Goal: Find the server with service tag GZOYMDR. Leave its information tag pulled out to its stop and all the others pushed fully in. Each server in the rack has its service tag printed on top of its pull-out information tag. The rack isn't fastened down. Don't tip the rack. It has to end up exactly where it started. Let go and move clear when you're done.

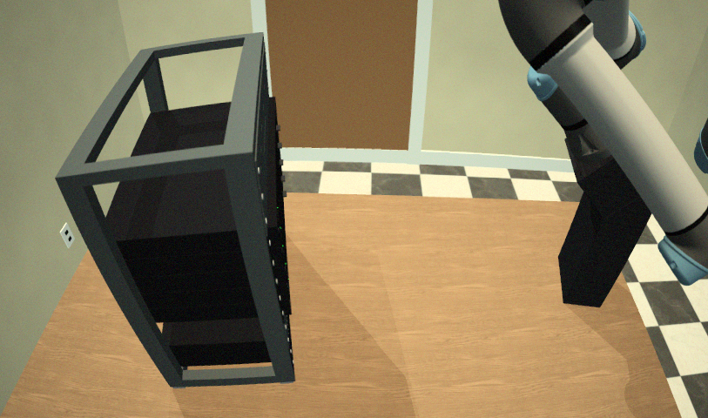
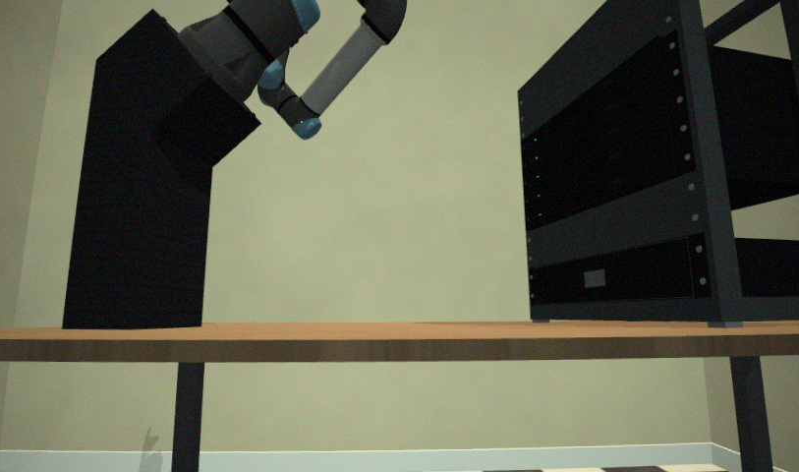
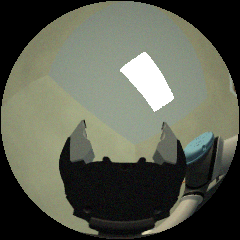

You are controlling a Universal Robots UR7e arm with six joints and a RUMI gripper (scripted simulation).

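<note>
The grey rack point(image 1: 243, 206) point(image 2: 715, 233) stands upright on the wooden table. Several black servers point(image 1: 192, 279) point(image 2: 613, 122) are stacked in its upper part, with small green lights on their fronts. A separate black unit point(image 1: 222, 354) point(image 2: 637, 274) with a small grey label sits at the bottom. Small tabs point(image 1: 282, 178) stick out along the front edge of the upper servers in the top view. No service tag is readable. My gripper point(image 3: 124, 121) is open and empty in the wrist view, facing the ceiling and walls, away from the rack. It is outside the top and exterior views.
The robot's black pedestal point(image 1: 596, 248) point(image 2: 140, 193) stands at the opposite end of the table point(image 1: 347, 310) point(image 2: 362, 347) from the rack. The pale arm link point(image 1: 621, 129) hangs high on that side. Walls lie behind and beside the rack, with a brown door point(image 1: 341, 72) at the back.
</note>
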